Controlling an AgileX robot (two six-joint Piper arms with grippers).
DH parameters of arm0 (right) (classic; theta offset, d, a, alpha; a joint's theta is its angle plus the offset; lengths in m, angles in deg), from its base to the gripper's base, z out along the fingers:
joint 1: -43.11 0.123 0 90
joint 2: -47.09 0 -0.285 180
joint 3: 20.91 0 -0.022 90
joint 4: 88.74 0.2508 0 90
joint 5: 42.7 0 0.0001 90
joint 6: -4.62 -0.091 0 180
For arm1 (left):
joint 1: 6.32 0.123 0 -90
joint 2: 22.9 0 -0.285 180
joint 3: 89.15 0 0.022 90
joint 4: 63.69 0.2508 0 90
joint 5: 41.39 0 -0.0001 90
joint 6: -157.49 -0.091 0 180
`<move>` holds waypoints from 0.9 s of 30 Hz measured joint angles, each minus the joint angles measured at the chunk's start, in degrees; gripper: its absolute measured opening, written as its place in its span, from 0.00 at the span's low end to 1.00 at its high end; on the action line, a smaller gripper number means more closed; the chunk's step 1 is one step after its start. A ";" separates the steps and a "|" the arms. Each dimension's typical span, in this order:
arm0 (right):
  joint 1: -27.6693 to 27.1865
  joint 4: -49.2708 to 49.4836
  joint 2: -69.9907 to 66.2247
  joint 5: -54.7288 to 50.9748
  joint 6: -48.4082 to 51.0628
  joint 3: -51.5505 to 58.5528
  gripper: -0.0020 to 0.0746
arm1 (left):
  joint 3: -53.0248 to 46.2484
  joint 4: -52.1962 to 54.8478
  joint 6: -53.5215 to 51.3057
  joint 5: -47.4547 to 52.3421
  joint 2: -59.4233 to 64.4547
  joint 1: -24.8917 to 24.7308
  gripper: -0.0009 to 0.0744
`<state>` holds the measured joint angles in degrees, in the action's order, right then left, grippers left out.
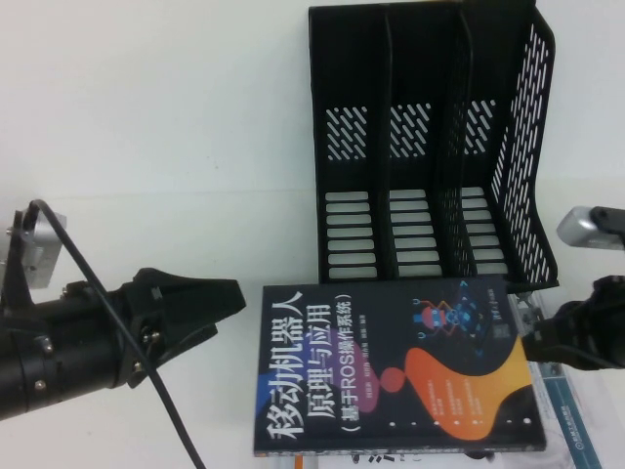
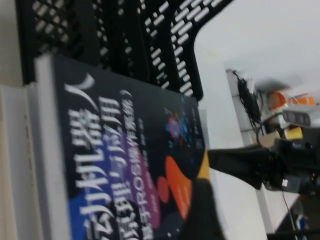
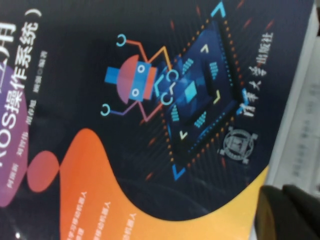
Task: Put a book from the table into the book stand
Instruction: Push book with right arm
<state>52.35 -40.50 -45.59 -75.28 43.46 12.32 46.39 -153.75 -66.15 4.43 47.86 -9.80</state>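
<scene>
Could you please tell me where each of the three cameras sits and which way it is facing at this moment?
High view: raised on the robot's side, angled down at the table, book stand and book; left gripper at left, right gripper at the book's right edge.
Left wrist view: looks across the book toward the book stand and the right gripper.
Right wrist view: close over the book's cover; one dark fingertip shows.
All three views share the book.

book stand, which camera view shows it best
The high view: the whole book stand shows, all three compartments behind the book, which lies between the left gripper and the right gripper. The left wrist view catches only its perforated walls; the right wrist view shows none.
</scene>
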 joint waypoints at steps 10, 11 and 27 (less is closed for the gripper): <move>5.38 1.38 0.00 4.76 0.00 0.00 0.02 | 0.23 0.32 -0.04 1.98 10.36 0.00 0.69; 5.36 1.49 0.00 4.92 0.00 0.00 0.02 | 0.44 0.21 -1.04 2.66 12.44 0.00 0.70; 5.43 1.83 0.00 4.92 0.00 0.00 0.02 | 3.75 1.69 -4.26 11.44 21.02 9.05 0.70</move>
<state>57.79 -38.66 -45.59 -70.36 43.46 12.32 50.14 -152.06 -70.41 15.87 68.88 -0.75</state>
